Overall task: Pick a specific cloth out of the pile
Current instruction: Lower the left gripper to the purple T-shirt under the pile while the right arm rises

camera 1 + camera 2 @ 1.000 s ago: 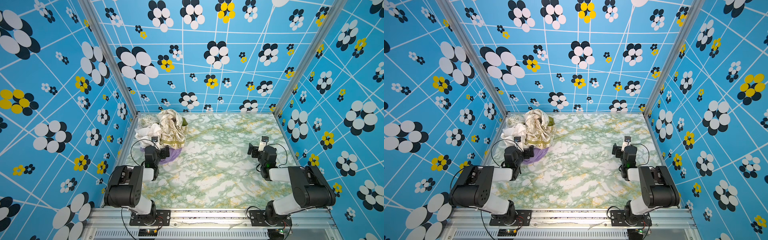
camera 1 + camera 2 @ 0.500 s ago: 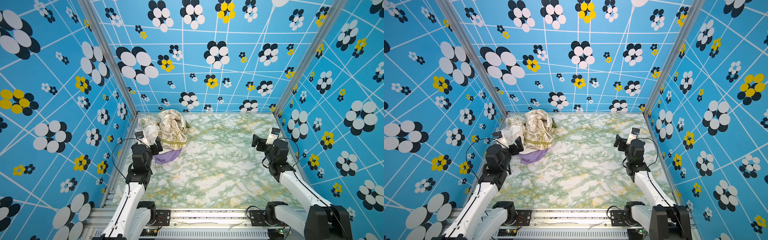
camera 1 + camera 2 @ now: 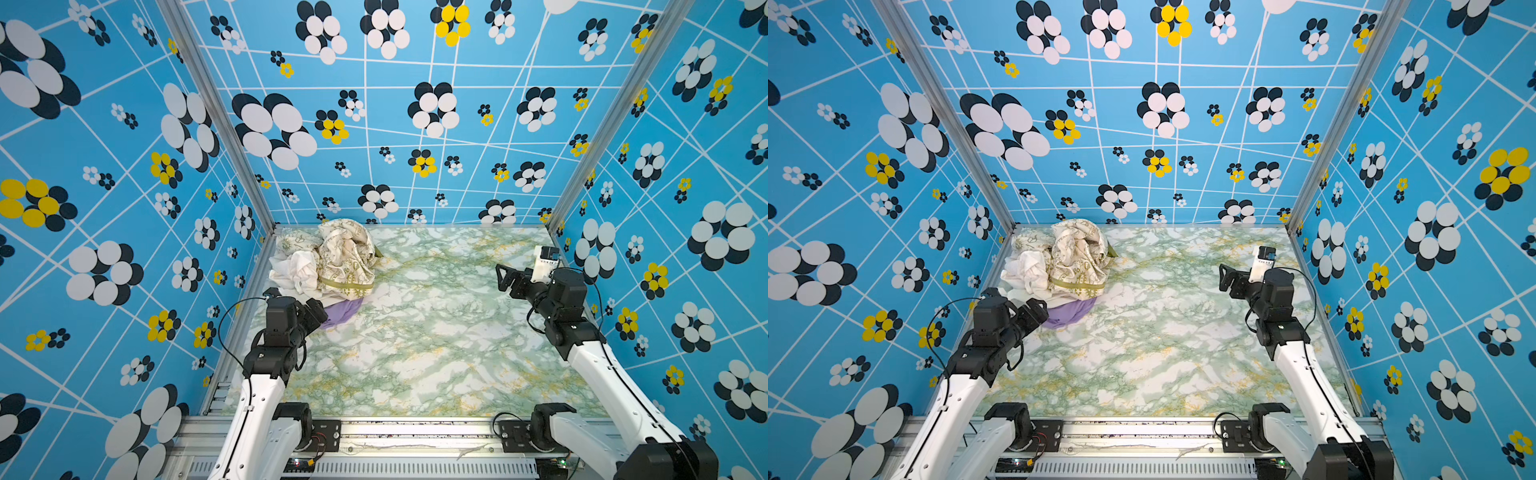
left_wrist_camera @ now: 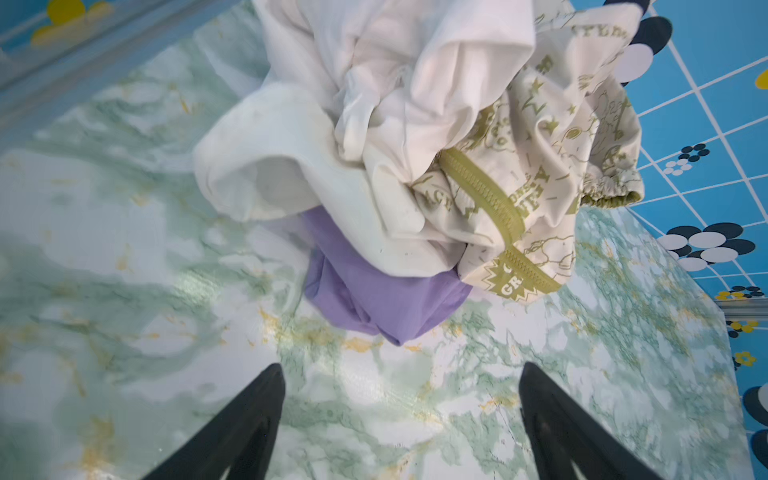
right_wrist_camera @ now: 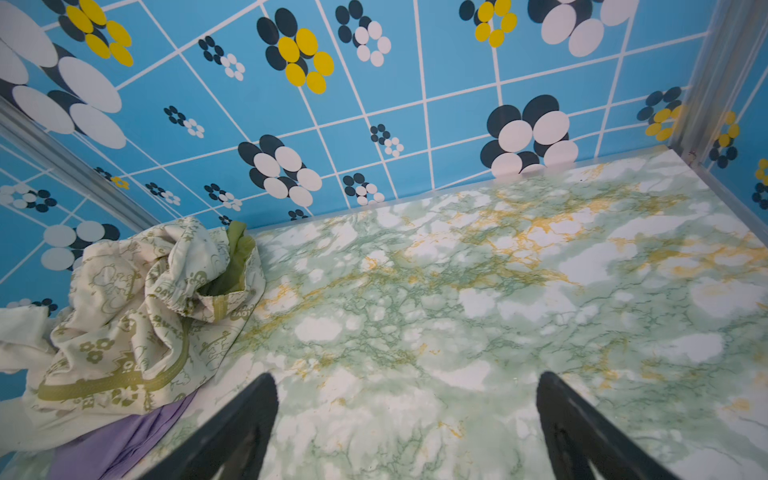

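Note:
The pile (image 3: 332, 262) lies in the back left corner of the marbled table. A plain white cloth (image 4: 374, 83) and a cream cloth with olive print (image 4: 540, 145) lie on top. The lilac cloth (image 3: 345, 311) (image 3: 1069, 313) (image 4: 386, 299) sticks out from under them at the pile's near edge. My left gripper (image 3: 318, 309) (image 4: 400, 368) is open just short of the lilac fold, with only table between its fingers. My right gripper (image 3: 505, 276) (image 5: 405, 376) hangs open over bare table at the right. A strip of the lilac cloth (image 5: 124, 440) also shows in the right wrist view.
Blue flower-patterned walls (image 3: 415, 124) close the table on three sides, with a metal corner post (image 3: 266, 224) right behind the pile. The marbled tabletop (image 3: 415, 332) stretches from the pile to the right arm. A metal rail (image 3: 395, 432) runs along the front edge.
Both arms have unfolded from low tucked poses. The left gripper has drawn back to the lilac cloth's near edge. The right gripper has risen at the right side.

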